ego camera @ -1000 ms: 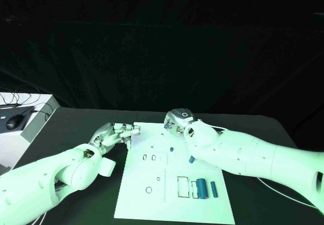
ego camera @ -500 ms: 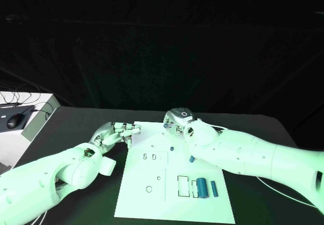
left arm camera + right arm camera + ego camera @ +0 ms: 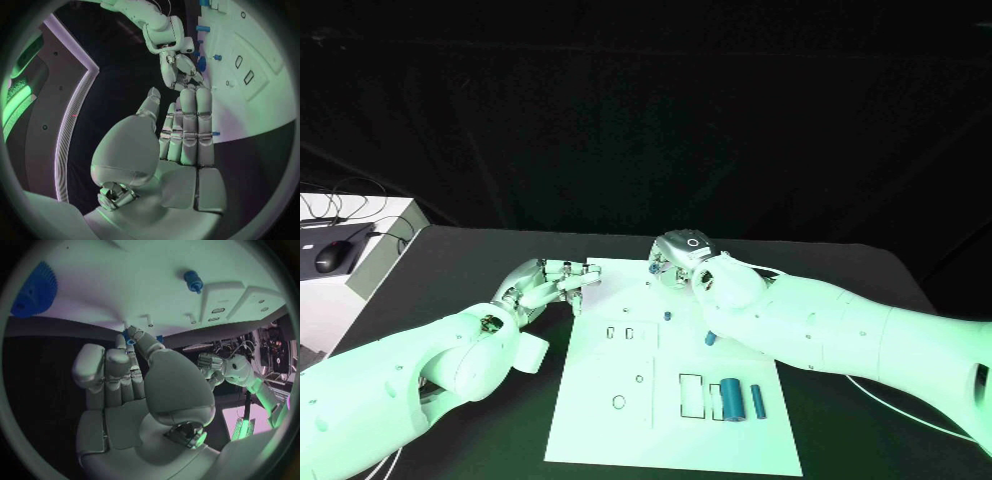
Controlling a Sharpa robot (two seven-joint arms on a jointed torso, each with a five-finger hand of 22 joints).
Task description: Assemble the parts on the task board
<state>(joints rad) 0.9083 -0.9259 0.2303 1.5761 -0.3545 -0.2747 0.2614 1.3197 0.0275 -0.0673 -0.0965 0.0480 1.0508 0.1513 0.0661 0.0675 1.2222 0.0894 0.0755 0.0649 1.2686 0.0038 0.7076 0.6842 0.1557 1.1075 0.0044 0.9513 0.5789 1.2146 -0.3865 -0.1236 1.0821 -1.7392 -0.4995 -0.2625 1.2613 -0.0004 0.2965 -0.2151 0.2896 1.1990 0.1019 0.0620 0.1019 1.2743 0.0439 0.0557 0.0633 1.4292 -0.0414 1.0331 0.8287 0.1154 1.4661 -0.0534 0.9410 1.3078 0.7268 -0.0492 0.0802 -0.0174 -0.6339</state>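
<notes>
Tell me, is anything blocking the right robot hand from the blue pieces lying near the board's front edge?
No separate object does, though the right robot hand sits at the task board's far end, its own forearm lying over the board beside the blue pieces.

You have a black desk [image 3: 473, 262] before a black curtain [image 3: 646, 130]. Off the desk's left side stands a white side table [image 3: 375, 245] carrying a computer mouse [image 3: 328, 259] and cables [image 3: 336, 200].

Matt white task board [image 3: 639, 400] on a matt black table [image 3: 473, 270] — arms of glossy white plastic, silvery metallic fingers [image 3: 187, 125].
</notes>
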